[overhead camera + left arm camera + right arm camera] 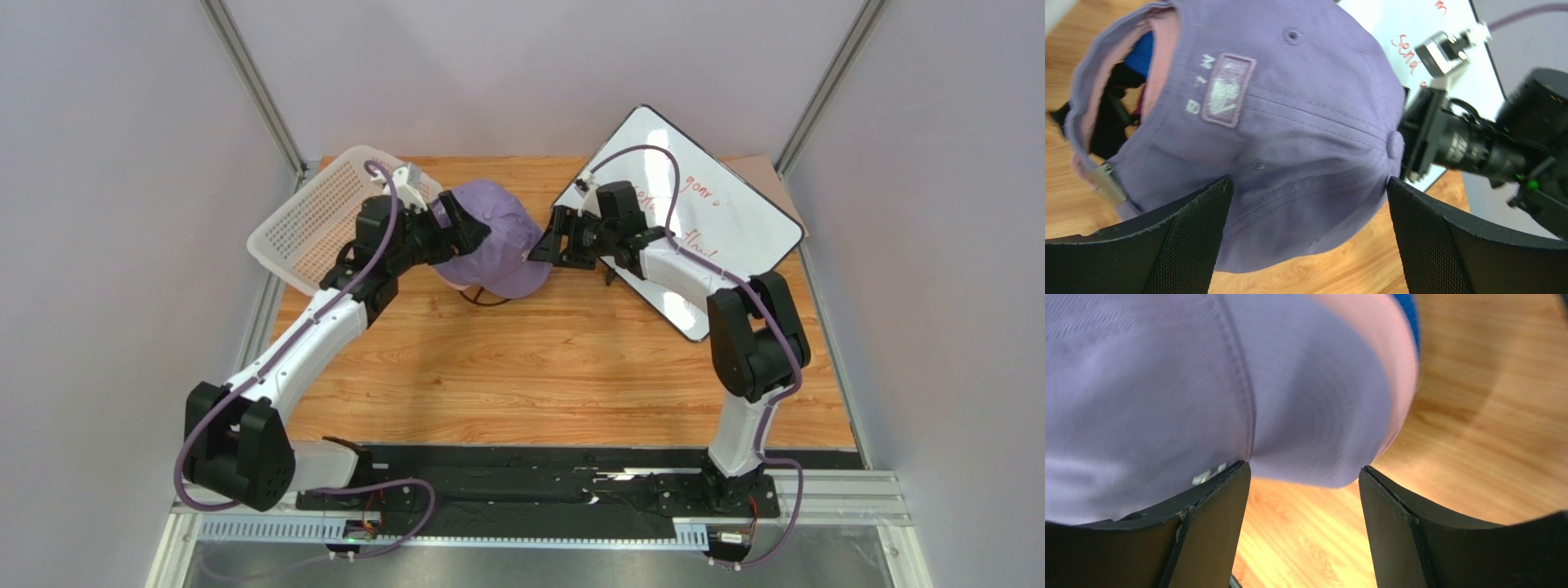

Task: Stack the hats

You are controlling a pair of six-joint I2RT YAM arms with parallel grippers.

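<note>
One lavender cap [491, 233], uppermost on a pile at the far centre of the table [552, 368]; edges of a pink cap [1158, 61] and a blue cap [1143, 52] show beneath it. Left tool [456, 224]: at the crown's left side, fingers spread wide, gripping nothing. Right tool [546, 241]: at the brim, fingers likewise apart. White basket [307, 221] far left; whiteboard [724, 208] far right.

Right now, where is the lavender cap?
The lavender cap sits far-centre in the top view, covering the other caps, between the left gripper and right gripper.
</note>
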